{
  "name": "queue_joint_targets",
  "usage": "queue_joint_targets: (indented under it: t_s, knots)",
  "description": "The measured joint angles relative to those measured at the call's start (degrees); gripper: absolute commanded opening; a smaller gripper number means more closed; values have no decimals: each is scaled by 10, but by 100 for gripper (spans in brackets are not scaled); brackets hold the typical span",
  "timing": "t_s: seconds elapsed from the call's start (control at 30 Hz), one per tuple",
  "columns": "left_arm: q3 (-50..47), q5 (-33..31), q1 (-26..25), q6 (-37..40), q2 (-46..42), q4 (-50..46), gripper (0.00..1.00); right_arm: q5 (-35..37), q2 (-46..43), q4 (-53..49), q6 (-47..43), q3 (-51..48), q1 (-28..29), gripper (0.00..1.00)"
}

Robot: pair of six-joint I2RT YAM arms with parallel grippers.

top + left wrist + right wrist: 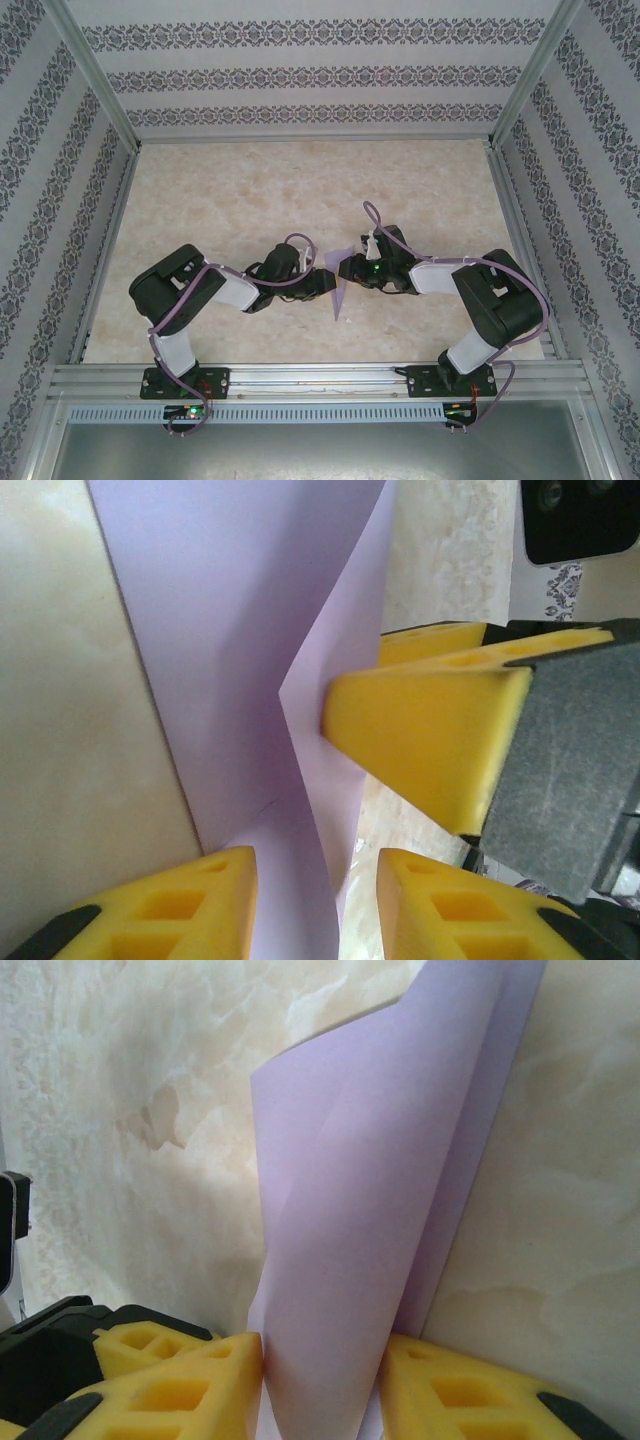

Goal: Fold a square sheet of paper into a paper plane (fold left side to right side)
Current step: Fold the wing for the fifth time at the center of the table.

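Folded paper point(380, 1160) has its near end between the part-open fingers of right gripper point(320, 1390), with its long axis running straight away from it. Left gripper point(315, 905), opposite right gripper, is part-open astride the paper's edge, gripping nothing.

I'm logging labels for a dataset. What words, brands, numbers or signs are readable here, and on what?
None can be read.
The lilac paper is blank.
The walls carry only an ornamental pattern, no lettering.
Any marking on the small boards at the arm bases is too small to read.
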Motion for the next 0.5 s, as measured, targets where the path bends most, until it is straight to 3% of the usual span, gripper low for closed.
queue_joint_targets:
  t_s: [0.5]
  knots:
    - [5, 0, 7, -8, 23, 9, 9, 0, 1, -8, 0, 4, 0, 36]
